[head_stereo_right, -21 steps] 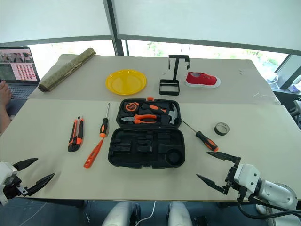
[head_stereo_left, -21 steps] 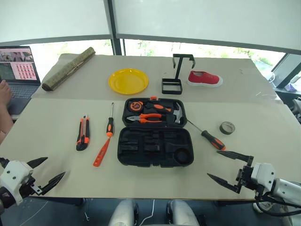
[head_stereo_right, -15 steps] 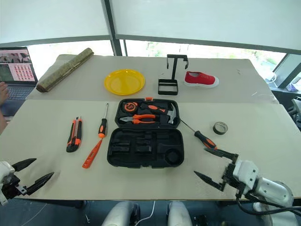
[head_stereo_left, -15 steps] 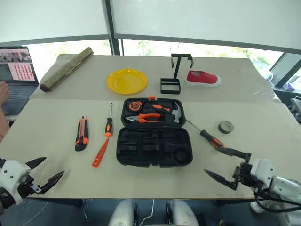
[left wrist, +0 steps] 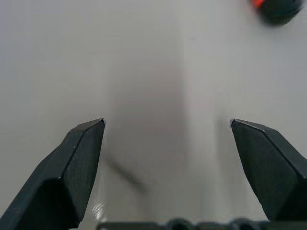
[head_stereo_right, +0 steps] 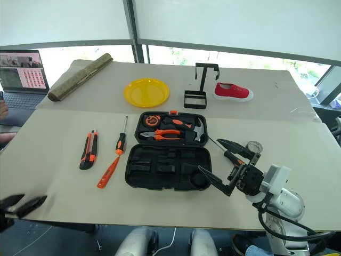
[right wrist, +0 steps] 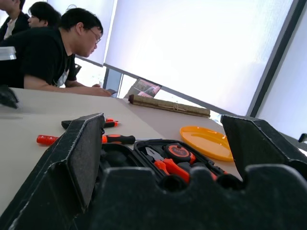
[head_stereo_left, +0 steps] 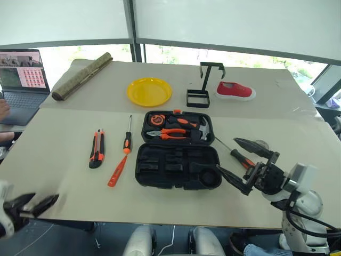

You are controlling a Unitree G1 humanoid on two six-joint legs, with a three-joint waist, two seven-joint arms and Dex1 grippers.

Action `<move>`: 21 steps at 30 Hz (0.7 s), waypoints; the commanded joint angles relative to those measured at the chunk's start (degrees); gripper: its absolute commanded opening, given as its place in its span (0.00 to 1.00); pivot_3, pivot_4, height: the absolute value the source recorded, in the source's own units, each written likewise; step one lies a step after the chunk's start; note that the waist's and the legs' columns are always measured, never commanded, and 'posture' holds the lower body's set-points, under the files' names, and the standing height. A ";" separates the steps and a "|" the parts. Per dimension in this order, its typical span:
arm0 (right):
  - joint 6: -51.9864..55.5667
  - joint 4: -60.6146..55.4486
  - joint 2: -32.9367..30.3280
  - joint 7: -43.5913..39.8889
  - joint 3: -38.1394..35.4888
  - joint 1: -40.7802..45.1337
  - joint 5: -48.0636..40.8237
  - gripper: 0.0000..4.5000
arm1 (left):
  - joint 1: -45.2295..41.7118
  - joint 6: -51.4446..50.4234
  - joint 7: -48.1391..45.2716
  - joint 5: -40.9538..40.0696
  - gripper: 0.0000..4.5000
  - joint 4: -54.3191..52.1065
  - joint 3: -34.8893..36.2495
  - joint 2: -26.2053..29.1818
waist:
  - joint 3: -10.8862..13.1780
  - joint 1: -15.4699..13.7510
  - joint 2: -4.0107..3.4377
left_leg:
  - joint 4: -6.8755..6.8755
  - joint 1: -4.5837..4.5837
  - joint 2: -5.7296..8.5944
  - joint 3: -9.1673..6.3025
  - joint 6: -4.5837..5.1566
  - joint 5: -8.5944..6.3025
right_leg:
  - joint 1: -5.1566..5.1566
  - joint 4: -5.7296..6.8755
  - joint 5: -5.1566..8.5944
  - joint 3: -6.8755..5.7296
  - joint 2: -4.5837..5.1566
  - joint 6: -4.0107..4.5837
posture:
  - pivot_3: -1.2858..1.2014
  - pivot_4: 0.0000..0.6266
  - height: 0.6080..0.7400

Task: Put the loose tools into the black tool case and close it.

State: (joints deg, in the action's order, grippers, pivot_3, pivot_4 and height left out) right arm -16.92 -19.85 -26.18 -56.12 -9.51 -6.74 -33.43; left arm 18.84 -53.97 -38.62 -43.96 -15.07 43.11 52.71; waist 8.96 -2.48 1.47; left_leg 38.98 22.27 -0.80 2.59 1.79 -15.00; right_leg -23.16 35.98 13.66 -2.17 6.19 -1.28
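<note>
tool case [head_stereo_left: 178, 149] lies open mid-table, knife [head_stereo_left: 96, 156] and screwdrivers [head_stereo_left: 126, 143] loose to its left; my right gripper [head_stereo_left: 241, 162], fingers spread and empty, hovers beside the right-hand screwdriver [head_stereo_left: 241, 158], likely lining up a grab

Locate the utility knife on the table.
In the left eye view, the utility knife lies left of the open tool case, beside the black-and-orange screwdriver.

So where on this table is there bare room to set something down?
Bare: the near-left table in front of the utility knife, and the far right past the red shoe. Crowded: around the open tool case, with screwdrivers on both sides and the right gripper hovering.
</note>
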 commanded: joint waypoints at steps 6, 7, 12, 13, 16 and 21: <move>2.09 -4.48 -0.84 3.60 -0.71 0.82 -0.23 0.99 | -40.00 -28.99 22.14 -6.33 1.00 -2.46 -20.27 -4.50 | -0.03 1.83 0.03 | -0.05 -0.04 0.36 0.21 0.06 0.03 | 0.11 0.22 -0.23 0.45 -0.07 -0.23 | 0.52 0.24 1.00; 2.42 -4.91 -1.05 3.89 -0.76 0.57 -0.06 0.99 | -43.22 -30.30 25.01 -3.63 1.00 -1.42 -23.77 -6.69 | -0.03 2.14 0.03 | -0.09 0.03 0.31 0.25 0.00 0.06 | -0.01 0.22 -0.23 0.57 -0.22 -0.21 | 0.52 0.24 1.00; 3.03 -6.52 -1.13 5.41 -1.34 -1.71 0.29 0.99 | -49.75 -29.71 33.72 5.59 1.00 4.49 -29.07 -16.09 | -0.01 2.89 0.07 | -0.14 -0.01 0.05 0.47 -0.13 0.07 | -0.07 0.15 -0.23 1.00 -0.62 -0.16 | 0.52 0.24 1.00; 2.79 -6.74 -1.15 5.36 -1.37 -2.30 0.48 0.99 | -50.22 -28.98 34.22 6.90 1.00 5.46 -29.68 -16.87 | 0.00 2.95 0.09 | -0.14 -0.01 0.04 0.49 -0.13 0.07 | -0.08 0.14 -0.23 1.10 -0.66 -0.15 | 0.52 0.24 1.00; 2.22 -6.99 -0.81 5.77 -1.66 -3.77 0.68 0.99 | -52.23 -27.25 34.75 8.91 1.00 8.65 -29.64 -20.82 | 0.05 2.79 0.17 | -0.14 0.00 0.01 0.52 -0.11 0.05 | -0.10 0.14 -0.23 1.28 -0.73 -0.15 | 0.52 0.24 1.00; 1.20 -6.31 -0.53 5.30 -1.43 -5.17 0.78 0.99 | -54.78 -24.18 33.47 12.03 1.00 14.38 -32.05 -25.43 | 0.06 2.00 0.19 | -0.05 -0.05 0.04 0.57 -0.10 0.05 | -0.03 0.16 -0.25 1.38 -0.70 -0.19 | 0.52 0.24 1.00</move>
State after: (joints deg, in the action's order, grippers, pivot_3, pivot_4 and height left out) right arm -14.26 -24.43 -26.69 -50.66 -10.00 -12.05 -32.67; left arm -34.92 -79.87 -4.25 -33.07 -2.29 12.18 27.86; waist 9.02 -0.49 1.66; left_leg 38.92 22.22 -0.76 3.16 1.70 -14.95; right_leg -23.19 36.15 13.41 -0.77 5.48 -1.47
